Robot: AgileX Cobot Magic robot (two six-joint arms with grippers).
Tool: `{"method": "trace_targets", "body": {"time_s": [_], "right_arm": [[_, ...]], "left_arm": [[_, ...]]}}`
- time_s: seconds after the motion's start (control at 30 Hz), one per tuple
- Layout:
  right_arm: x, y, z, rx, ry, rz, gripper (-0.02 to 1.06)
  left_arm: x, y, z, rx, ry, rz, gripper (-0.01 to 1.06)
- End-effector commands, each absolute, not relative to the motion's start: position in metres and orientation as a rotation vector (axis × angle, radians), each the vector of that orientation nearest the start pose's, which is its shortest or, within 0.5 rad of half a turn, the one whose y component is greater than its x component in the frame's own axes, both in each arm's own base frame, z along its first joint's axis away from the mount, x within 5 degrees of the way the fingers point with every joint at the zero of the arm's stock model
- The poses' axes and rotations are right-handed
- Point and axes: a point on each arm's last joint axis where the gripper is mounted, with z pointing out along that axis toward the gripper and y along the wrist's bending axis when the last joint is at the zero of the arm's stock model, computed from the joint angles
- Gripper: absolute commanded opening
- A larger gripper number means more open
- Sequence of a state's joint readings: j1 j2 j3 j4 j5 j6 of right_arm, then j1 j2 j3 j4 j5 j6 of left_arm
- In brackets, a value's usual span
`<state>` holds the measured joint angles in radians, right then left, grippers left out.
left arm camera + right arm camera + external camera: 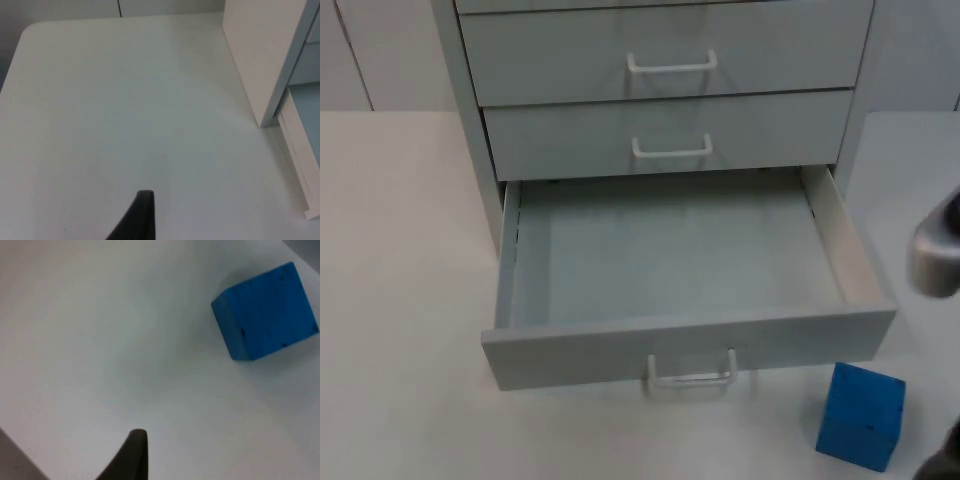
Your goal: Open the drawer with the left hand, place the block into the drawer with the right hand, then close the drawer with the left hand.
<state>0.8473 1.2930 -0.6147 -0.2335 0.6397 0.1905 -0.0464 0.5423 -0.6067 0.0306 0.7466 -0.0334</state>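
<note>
Drawer [680, 345] open, block [861, 416] outside

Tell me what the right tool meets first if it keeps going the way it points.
Probably bare white table top; the blue cube block lies off to one side of the right tool's fingertip, though depth is unclear.

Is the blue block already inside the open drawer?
No, the block stands on the table in front of the drawer, near its right corner, and the drawer holds nothing.
</note>
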Motion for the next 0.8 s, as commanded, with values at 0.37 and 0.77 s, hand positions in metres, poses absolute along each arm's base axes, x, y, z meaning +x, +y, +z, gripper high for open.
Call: {"method": "trace_targets", "body": {"time_s": [0.37, 0.77], "right_arm": [[0.175, 0.177, 0.150, -1.239, 2.377, -0.128, 0.98], [0.184, 0.188, 0.135, -1.332, 2.306, -0.131, 0.98]], "left_arm": [[0.098, -0.003, 0.310, 0.015, 2.154, -0.023, 1.05], [0.098, -0.003, 0.310, 0.015, 2.154, -0.023, 1.05]]}}
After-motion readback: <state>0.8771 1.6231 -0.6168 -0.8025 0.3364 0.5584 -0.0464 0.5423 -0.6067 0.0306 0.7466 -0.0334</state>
